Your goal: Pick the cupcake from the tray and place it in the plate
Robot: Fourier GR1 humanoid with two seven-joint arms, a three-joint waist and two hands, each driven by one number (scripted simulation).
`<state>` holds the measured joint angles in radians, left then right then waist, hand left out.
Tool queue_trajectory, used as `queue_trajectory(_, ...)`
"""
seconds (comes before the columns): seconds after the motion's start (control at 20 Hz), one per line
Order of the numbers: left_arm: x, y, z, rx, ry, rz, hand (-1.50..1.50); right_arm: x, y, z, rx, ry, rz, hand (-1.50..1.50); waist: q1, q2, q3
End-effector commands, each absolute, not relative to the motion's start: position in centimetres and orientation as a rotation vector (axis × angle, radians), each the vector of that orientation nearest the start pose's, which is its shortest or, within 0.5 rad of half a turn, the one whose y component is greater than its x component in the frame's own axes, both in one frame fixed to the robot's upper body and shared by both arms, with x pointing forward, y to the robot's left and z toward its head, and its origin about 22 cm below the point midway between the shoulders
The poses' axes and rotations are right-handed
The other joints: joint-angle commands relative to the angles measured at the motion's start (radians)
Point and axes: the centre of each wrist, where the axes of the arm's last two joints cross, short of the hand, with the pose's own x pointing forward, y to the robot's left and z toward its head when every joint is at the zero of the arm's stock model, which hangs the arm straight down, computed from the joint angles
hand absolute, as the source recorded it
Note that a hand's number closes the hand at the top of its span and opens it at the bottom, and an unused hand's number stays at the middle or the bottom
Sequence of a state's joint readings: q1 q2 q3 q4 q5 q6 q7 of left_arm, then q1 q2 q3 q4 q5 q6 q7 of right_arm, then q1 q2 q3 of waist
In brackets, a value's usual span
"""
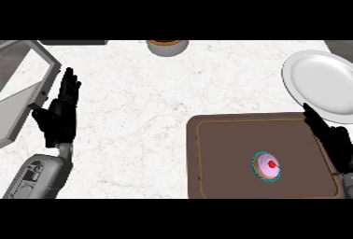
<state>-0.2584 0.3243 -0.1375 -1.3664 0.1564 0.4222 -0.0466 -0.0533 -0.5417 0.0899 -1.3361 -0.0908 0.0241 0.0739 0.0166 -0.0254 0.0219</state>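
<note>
The cupcake [267, 167] sits on the tray [221, 154] just left of the right hand [338, 145], whose fingers [318, 125] are straight and empty; it looks light and squishy, so hold its paper sides, not the top

Pink cupcake [267, 166], brown tray [228, 154], white plate [324, 86]

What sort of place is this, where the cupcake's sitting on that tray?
Most likely a kitchen counter: a white marbled countertop, what looks like a see-through object with a grey frame at its left edge, and a brown tray holding a pink-frosted cupcake near a white plate.
</note>
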Motion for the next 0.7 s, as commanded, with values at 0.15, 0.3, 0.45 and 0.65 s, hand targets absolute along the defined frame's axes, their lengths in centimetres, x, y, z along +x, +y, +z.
queue_trajectory(0.15,29.9,25.5,2.5,0.257,-1.571,-0.076,0.00,29.1,-28.3,4.4,0.352,-1.526,0.626,1.50,0.050,0.032,-0.016)
queue_trajectory(0.3,29.2,24.7,0.7,0.200,-1.477,-0.098,0.00,31.3,-28.8,15.1,0.009,-1.829,1.070,1.50,0.063,-0.012,-0.032)
queue_trajectory(0.45,29.1,26.1,1.2,0.159,-1.431,-0.089,0.00,30.2,-30.7,5.9,0.438,-1.899,0.530,-1.50,0.012,0.036,-0.015)
queue_trajectory(0.65,29.4,27.1,1.4,0.150,-1.429,-0.104,0.00,31.3,-34.2,5.0,0.655,-1.839,0.728,-1.50,0.023,0.041,-0.017)
